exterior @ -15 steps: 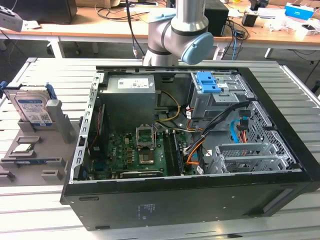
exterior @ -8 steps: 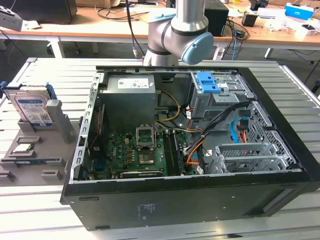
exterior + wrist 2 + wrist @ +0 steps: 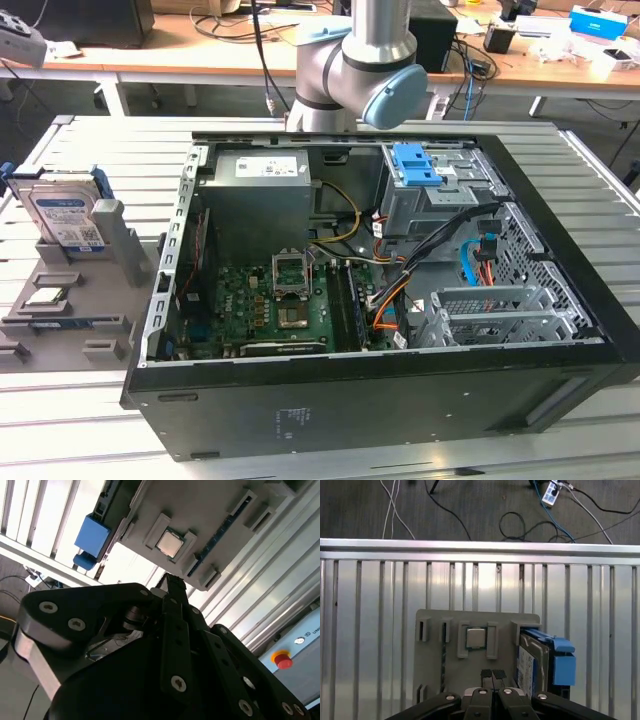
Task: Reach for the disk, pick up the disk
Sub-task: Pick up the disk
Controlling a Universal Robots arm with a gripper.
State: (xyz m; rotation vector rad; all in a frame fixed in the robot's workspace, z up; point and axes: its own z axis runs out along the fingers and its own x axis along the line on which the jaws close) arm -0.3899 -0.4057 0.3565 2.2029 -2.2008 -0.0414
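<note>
The disk (image 3: 62, 218) is a silver drive with a white-and-blue label in a blue bracket. It stands on edge in a grey holder (image 3: 110, 250) at the exterior view's left. In the first wrist view the disk (image 3: 534, 662) sits in the holder's end slot, beside the small square chip (image 3: 475, 637). My gripper (image 3: 492, 674) hangs above the holder with its black fingers pressed together and nothing between them, its tips nearer the chip than the disk. In the second wrist view the gripper (image 3: 173, 586) points at the holder, and the disk's blue bracket (image 3: 92, 535) lies off to one side.
An open computer case (image 3: 400, 260) with its motherboard, cables and drive cages takes up the middle of the slatted metal table (image 3: 60, 420). The arm's base (image 3: 350, 60) stands behind the case. Cables lie on the floor (image 3: 470, 505) past the table edge.
</note>
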